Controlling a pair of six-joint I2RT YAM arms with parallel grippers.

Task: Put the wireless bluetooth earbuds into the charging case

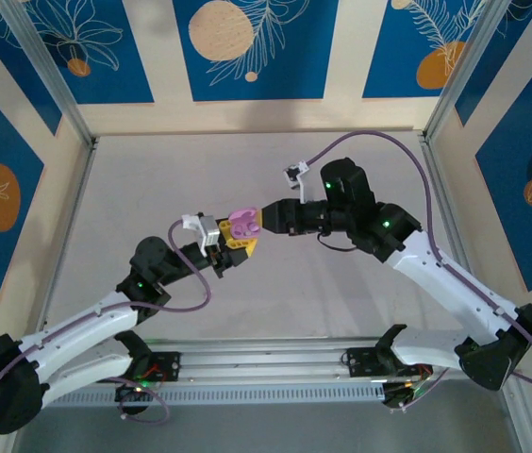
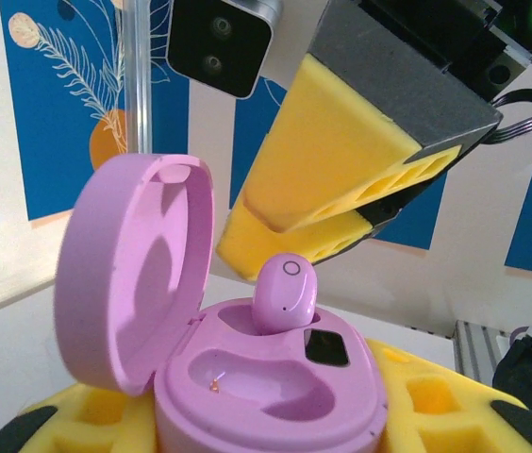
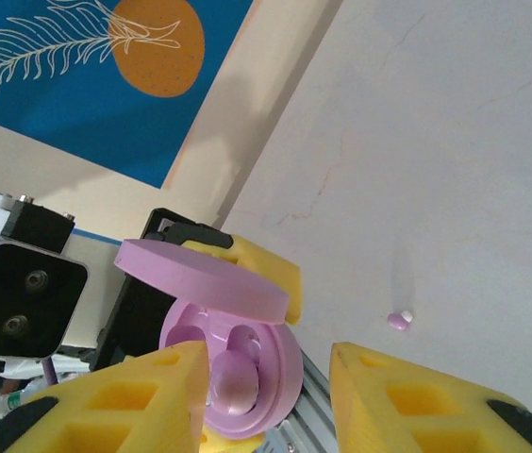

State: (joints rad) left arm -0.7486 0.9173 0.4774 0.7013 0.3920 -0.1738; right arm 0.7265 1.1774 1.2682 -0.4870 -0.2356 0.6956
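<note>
Lilac earbud (image 2: 285, 293) stands in the open charging case (image 2: 275, 401)
Left gripper (image 1: 240, 238) clamps the charging case; right gripper (image 3: 266, 377), jaws parted and empty, hangs just above the earbud.

I'm getting bright, even light from overhead; the arms throw only faint, soft shadows on the table (image 1: 153, 179). My left wrist picture is sharp on the case (image 2: 275, 396), softer on the wall behind. The loose bud (image 3: 398, 321) casts a pale, smeared shadow.
</note>
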